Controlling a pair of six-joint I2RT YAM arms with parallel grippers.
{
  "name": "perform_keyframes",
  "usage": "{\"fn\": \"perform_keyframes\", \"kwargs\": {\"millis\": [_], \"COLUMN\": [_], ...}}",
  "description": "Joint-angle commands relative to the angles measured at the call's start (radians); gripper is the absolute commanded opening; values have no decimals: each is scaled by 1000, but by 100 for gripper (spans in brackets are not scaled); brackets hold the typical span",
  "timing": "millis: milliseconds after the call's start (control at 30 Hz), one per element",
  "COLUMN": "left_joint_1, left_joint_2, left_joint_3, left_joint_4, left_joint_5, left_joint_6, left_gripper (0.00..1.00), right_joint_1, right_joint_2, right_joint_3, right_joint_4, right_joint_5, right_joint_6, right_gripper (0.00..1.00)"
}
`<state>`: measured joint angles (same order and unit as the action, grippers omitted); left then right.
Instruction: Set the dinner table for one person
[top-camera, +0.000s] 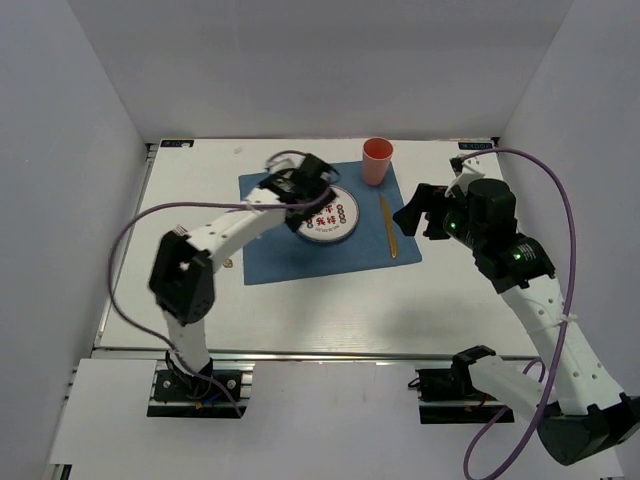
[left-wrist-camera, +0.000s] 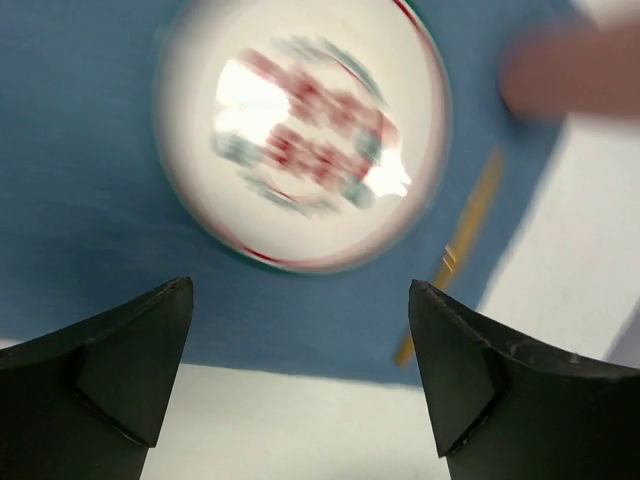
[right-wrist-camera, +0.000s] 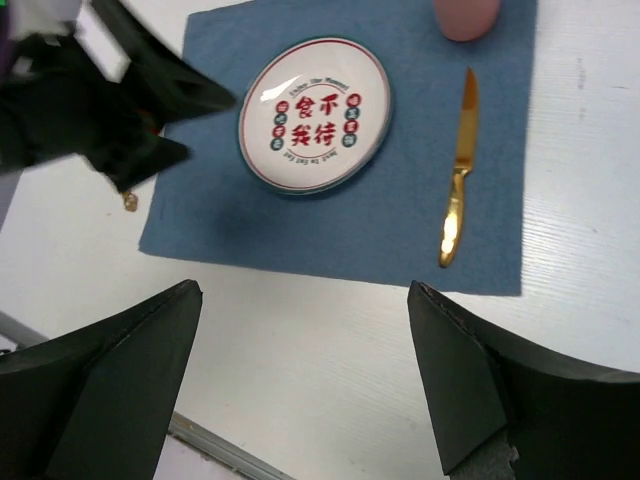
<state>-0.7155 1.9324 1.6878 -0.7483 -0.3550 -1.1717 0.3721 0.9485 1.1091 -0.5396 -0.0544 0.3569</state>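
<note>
1. The dinner table (top-camera: 300, 320) is the fixed white top. A blue cloth (top-camera: 270, 255) lies at its far centre.
2. On the cloth, the plate (top-camera: 335, 218) sits centre, the gold knife (top-camera: 387, 225) right, and the pink cup (top-camera: 377, 160) at the far right.
3. The left gripper (top-camera: 305, 185) hovers over the plate's left edge, jaws wide and empty. The right gripper (top-camera: 415, 215) sits right of the knife, jaws also wide and empty.
4. The plate is probably rigid, glazed, slippery and breakable: grip it at the rim. The knife lies thin and flat: pinch its handle.

Glossy plate (right-wrist-camera: 313, 115); matt cloth (right-wrist-camera: 400, 222); shiny gold knife (right-wrist-camera: 459, 170)

Ahead of my right gripper (right-wrist-camera: 302, 288): one plate (right-wrist-camera: 314, 112), one knife (right-wrist-camera: 458, 170), one pink cup (right-wrist-camera: 467, 15), one blue cloth (right-wrist-camera: 400, 235).
</note>
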Motion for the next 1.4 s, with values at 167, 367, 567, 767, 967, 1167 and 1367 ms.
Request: {"fn": "perform_keyframes", "kwargs": {"millis": [167,367,567,767,967,1167,1367], "left_joint_1": [344,536,663,731,763,756,697], "left_joint_2": [-323,-282,-96,-12,2,-61,-216], "left_joint_3": [-381,-413,-347,-401,-480,-447,-392], "left_joint_4": [-166,-95,-93,12,69,36,115], "left_joint_5": [-199,-174,-102,-4,40,59,282], "left_joint_6": [-105,-17,27,107,110,211,580], "left_gripper": [98,98,98,79,5,0,0], "right_joint_1": [-2,2,1,2,1,-2,-1], "right_joint_2": [22,15,-7,-25,-33,-42,-45], "right_joint_3": [-94,-126,-152,-140,-120,-115,-153], "right_joint_4": [122,133,139,133,133,142,176], "right_joint_5": [-170,-255,-272,-263,-262,-286,-289], "right_joint_6": [-15,-24,-19,-27,-21,-22,-39], "right_gripper": [89,89,89,89,89,89,89]}}
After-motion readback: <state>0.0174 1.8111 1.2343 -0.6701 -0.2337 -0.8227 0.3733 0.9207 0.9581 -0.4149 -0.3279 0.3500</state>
